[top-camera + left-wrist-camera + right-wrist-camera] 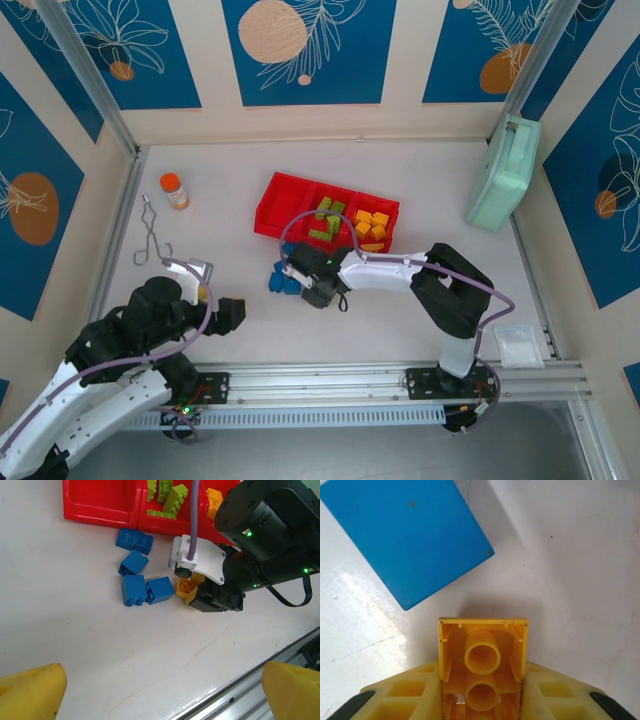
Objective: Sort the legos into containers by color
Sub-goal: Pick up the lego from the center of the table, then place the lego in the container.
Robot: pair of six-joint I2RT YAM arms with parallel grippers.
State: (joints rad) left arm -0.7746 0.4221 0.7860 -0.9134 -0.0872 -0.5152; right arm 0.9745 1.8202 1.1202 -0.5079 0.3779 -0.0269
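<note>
White table (430, 170) | right jaws grip yellow brick (482, 665) beside blue bricks (134, 590) | left jaws wide

On the table (300, 340) — red tray (285, 205), blue legos (281, 278), bottle (174, 190), tongs (152, 235).

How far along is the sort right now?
Done: green legos sit in the middle compartment of the red tray, yellow-orange ones in the right. In hand: the right jaws grip a yellow brick. Remaining: four blue bricks lie beside the tray, whose left compartment is bare.
</note>
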